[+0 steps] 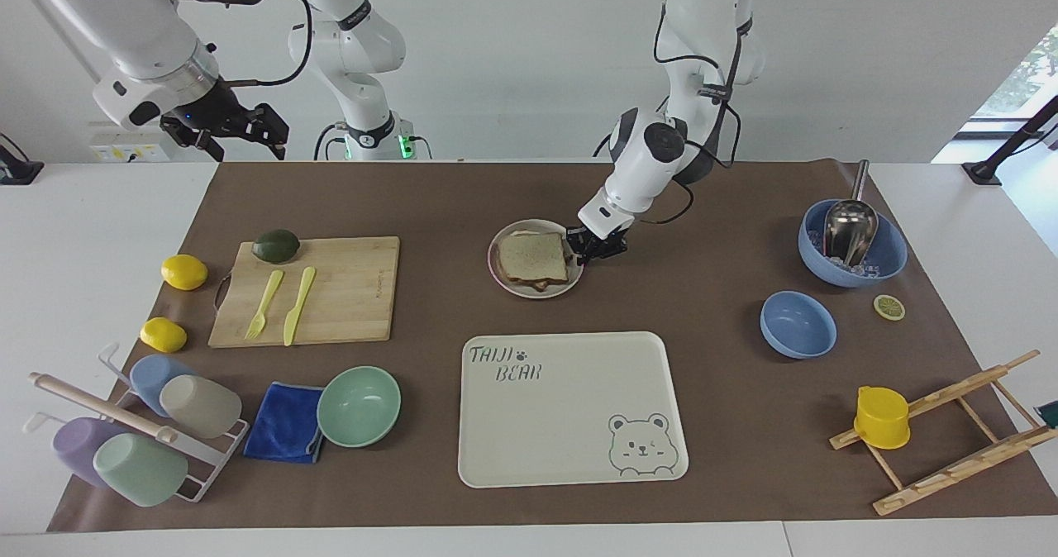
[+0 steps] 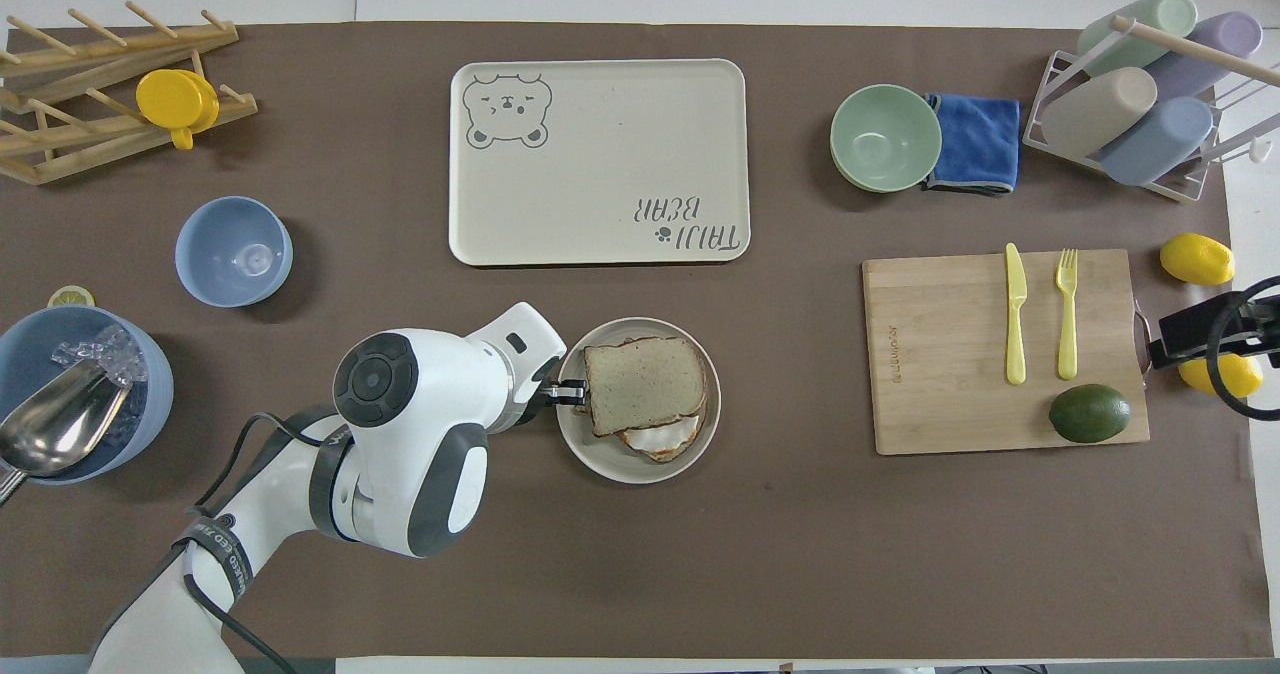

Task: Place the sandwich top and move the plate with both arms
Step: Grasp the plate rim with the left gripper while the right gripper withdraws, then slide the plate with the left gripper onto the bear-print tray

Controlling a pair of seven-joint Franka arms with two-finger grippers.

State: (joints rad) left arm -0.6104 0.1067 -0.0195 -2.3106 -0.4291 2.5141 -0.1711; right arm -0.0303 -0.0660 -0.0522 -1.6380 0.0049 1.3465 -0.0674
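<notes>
Atop plate, sandwich top, egg toast

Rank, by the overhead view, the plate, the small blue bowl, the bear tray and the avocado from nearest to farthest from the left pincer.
1. The plate, at the left pincer itself.
2. The bear tray, farther from the robots than the plate.
3. The small blue bowl, toward the left arm's end.
4. The avocado, on the cutting board toward the right arm's end.
</notes>
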